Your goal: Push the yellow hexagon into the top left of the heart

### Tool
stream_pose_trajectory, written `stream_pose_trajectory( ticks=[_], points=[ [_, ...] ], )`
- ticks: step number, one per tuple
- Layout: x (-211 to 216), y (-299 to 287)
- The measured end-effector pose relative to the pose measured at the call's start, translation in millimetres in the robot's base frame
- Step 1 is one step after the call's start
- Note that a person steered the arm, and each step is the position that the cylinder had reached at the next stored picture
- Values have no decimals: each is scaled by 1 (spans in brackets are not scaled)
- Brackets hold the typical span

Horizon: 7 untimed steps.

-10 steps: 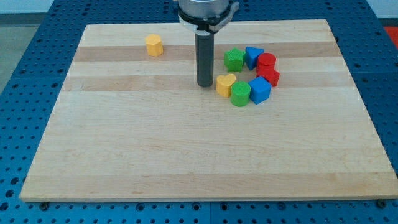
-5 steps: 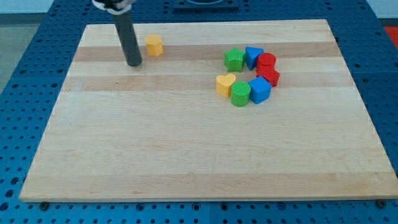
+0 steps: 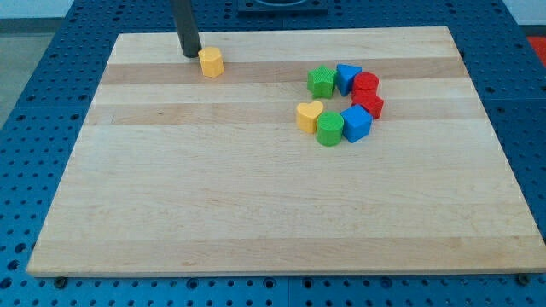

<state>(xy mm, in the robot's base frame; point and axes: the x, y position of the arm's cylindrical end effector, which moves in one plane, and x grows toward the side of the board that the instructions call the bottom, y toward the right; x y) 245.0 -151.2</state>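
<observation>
The yellow hexagon [image 3: 211,61] sits near the board's top left. My tip [image 3: 189,54] rests just left of and slightly above the hexagon, close to it; I cannot tell whether they touch. The yellow heart [image 3: 309,114] lies right of centre, at the left side of a ring of blocks. The hexagon is far to the upper left of the heart.
The ring holds a green block [image 3: 322,81], a blue block [image 3: 347,78], two red blocks [image 3: 368,94], a blue block [image 3: 357,124] and a green block [image 3: 329,128]. The wooden board [image 3: 256,213] lies on a blue perforated table.
My tip moved from beside the heart far left across the board, then up and right to the hexagon's upper left. No block has moved.
</observation>
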Motion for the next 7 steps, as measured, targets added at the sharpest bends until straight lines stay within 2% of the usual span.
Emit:
stream_pose_trajectory(
  ticks=[4, 7],
  points=[
    [62, 24],
    [89, 75]
  ],
)
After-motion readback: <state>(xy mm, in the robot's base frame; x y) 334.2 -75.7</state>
